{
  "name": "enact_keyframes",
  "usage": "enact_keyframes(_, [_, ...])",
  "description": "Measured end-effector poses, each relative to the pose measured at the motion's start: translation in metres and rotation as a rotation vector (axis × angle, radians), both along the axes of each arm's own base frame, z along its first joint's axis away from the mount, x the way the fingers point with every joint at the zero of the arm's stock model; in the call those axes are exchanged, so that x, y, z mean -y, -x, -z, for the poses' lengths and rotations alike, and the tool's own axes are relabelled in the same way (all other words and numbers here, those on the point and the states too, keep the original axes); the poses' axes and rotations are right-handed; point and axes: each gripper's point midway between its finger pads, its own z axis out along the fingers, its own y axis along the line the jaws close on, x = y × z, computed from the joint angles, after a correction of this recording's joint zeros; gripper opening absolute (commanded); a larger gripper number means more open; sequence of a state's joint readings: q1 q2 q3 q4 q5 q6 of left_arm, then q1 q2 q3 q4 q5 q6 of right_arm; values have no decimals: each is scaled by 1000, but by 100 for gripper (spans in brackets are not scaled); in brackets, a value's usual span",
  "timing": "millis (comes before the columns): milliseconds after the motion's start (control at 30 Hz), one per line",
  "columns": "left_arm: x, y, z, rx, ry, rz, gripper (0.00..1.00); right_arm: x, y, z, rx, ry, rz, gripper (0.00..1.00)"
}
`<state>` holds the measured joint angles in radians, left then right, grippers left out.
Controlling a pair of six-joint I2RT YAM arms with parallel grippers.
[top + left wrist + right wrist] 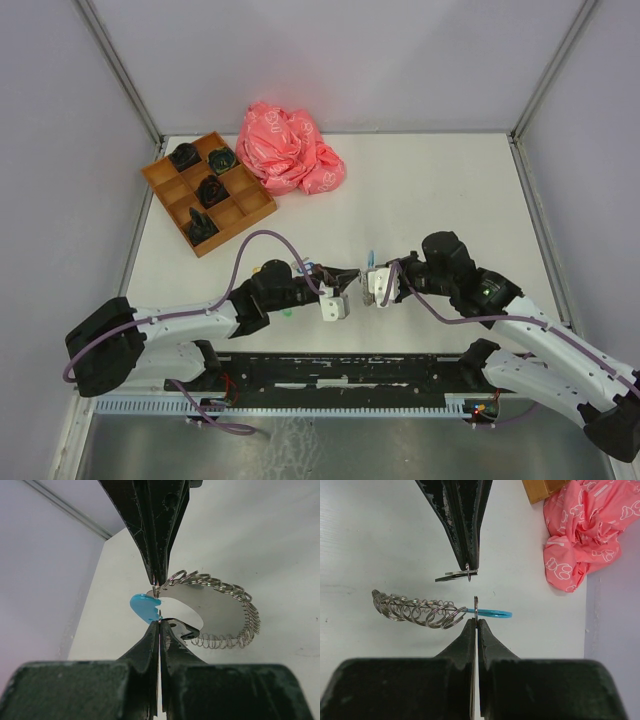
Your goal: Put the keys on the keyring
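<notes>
Both arms are stretched low over the tabletop [450,190], with the left arm [190,320] and right arm [540,335] set tip to tip near the front middle. The left jaws are clamped on a small key [454,575]. The right jaws are pinched on the keyring [415,610] by its blue bit [492,613]. The coil's full curl is only seen from the left wrist. From the right wrist it's seen edge-on, with a gap to the key.

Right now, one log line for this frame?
left gripper: shut on small key | right gripper: shut on keyring | keyring: held by right gripper only
</notes>
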<state>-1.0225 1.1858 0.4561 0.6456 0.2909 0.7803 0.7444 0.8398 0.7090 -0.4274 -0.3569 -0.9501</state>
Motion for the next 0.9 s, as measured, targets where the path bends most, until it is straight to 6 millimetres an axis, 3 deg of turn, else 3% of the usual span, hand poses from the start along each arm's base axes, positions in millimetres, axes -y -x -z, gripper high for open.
enact_keyframes(900, [9, 1, -3, 2, 8, 30, 3, 1, 1, 7, -20, 20, -1, 1])
